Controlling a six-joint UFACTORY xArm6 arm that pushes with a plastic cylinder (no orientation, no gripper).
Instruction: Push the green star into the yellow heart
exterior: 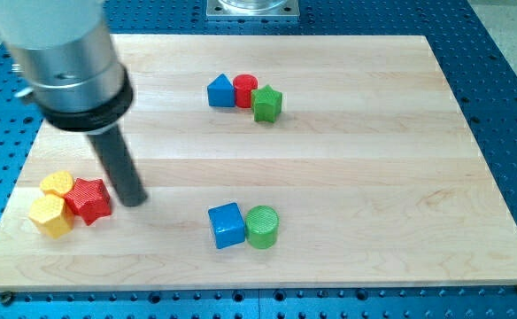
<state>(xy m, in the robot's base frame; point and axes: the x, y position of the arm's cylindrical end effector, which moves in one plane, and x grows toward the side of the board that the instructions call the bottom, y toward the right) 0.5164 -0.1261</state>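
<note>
The green star (266, 103) sits near the view's top centre, touching a red block (245, 90) on its left. The yellow heart (57, 184) lies at the view's far left, touching a red star (89, 199). My tip (134, 201) rests on the board just right of the red star, far down-left of the green star. The rod rises from it to the grey arm body at the view's top left.
A blue triangular block (220, 90) adjoins the red block's left. A yellow hexagon (50, 215) lies below the heart. A blue cube (227, 225) and a green cylinder (262, 227) sit together at bottom centre. The wooden board (374, 177) ends at a blue perforated table.
</note>
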